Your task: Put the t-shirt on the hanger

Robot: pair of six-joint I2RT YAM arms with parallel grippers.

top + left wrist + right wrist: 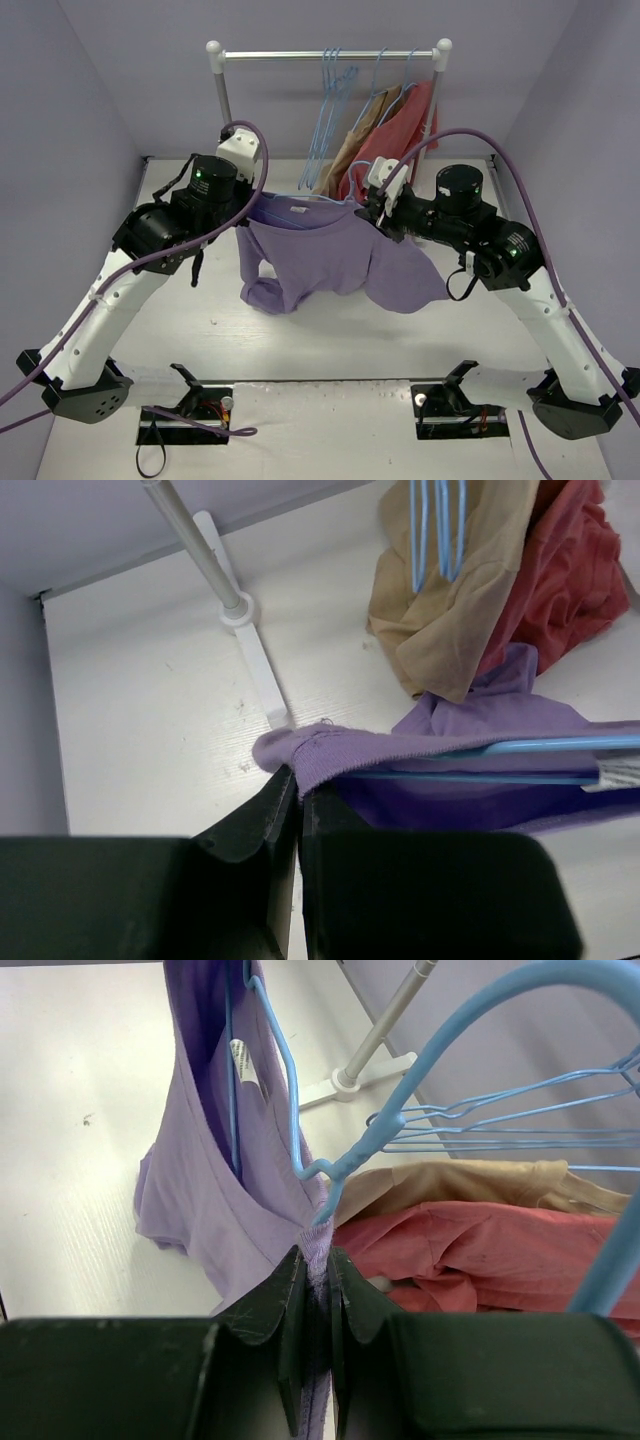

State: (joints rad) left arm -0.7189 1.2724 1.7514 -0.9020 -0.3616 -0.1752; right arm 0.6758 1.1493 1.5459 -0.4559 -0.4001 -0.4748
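Observation:
The lavender t-shirt (pixel 330 260) hangs stretched between my two grippers above the table. My left gripper (pixel 247 208) is shut on the left edge of its neck band, seen close in the left wrist view (pixel 298 780). My right gripper (pixel 372 213) is shut on the right edge of the neck, seen in the right wrist view (pixel 318 1258). A light-blue hanger (pixel 287 1090) sits inside the neck opening, with its hook sticking out just above my right fingers. Its bars also show in the left wrist view (pixel 560 745), running inside the shirt.
A white clothes rack with a metal rod (pixel 330 55) stands at the back. Several spare light-blue hangers (pixel 335 90) hang from it, beside a tan-brown garment (pixel 360 135) and a brick-red garment (pixel 405 130). The rack's left post (pixel 190 540) is close behind my left gripper.

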